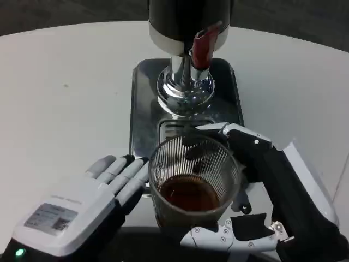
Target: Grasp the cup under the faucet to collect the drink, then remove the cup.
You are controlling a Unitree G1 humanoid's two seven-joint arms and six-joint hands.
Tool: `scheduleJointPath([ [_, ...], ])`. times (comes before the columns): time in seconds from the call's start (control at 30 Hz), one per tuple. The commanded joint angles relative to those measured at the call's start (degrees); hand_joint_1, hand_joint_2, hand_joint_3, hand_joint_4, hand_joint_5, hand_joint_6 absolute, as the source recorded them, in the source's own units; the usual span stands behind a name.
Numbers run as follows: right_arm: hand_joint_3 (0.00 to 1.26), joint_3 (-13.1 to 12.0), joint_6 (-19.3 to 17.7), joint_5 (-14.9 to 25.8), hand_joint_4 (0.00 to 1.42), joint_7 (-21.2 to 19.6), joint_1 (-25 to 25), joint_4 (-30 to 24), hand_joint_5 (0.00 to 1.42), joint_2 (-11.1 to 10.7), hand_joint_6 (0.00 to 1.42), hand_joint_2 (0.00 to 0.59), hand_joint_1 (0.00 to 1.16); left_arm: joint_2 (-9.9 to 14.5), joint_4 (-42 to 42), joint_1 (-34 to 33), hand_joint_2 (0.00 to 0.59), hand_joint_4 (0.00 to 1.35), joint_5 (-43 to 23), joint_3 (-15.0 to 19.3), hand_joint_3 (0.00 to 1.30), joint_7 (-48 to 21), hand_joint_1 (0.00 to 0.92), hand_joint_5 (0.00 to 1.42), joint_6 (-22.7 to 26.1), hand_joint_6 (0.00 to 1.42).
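Cup (193, 183): part-filled with brown drink, near of faucet (203, 46), apparently withdrawn
Right hand (262, 202): fingers wrap cup to carry it
Left hand (82, 210): fingers released, steadying beside

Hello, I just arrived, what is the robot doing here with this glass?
The robot holds a ribbed clear cup with its right hand, whose fingers wrap around the cup's right side and front. The left hand rests beside the cup on its left, fingers at its wall. The cup already has brown drink in the bottom. It is held above the front edge of the metal tray, nearer the robot than the dispenser and its red tap handle.
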Motion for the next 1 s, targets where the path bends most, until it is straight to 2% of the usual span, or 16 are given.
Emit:
scheduleJointPath([
  [0.03, 0.78, 0.57, -0.07, 1.55, 0.95, 0.12, 1.19, -2.8, 1.02, 0.42, 1.38, 0.082, 1.08, -0.16, -1.57, -0.33, 0.0, 0.0, -0.16, -0.32, 0.0, -1.3, 0.0, 0.0, 0.82, 0.0],
  [0.3, 0.78, -0.32, -0.2, 2.35, 0.95, 0.3, 1.84, -4.19, 1.02, 0.18, 1.38, 0.082, 1.08, -0.61, -2.69, -1.84, 0.0, 0.0, 1.75, -1.15, 0.0, -2.81, 0.0, 0.0, 3.46, 0.0],
  [0.63, 0.78, -0.75, -0.15, 3.03, 0.96, 0.89, 3.35, -6.29, 1.02, -0.28, 1.38, 0.082, 1.08, -2.08, -3.36, -2.05, 0.0, 0.0, 2.17, -1.37, 0.0, -2.5, 0.0, 0.0, 4.78, 0.0],
  [1.0, 0.79, -0.86, -0.03, 3.35, 0.96, 0.77, 3.48, -6.29, 1.02, 0.01, 1.38, 0.083, 1.08, -2.54, -3.57, -1.89, 0.003, 0.0, 2.07, -1.65, 0.0, -2.66, 0.0, 0.0, 5.37, 0.0],
])
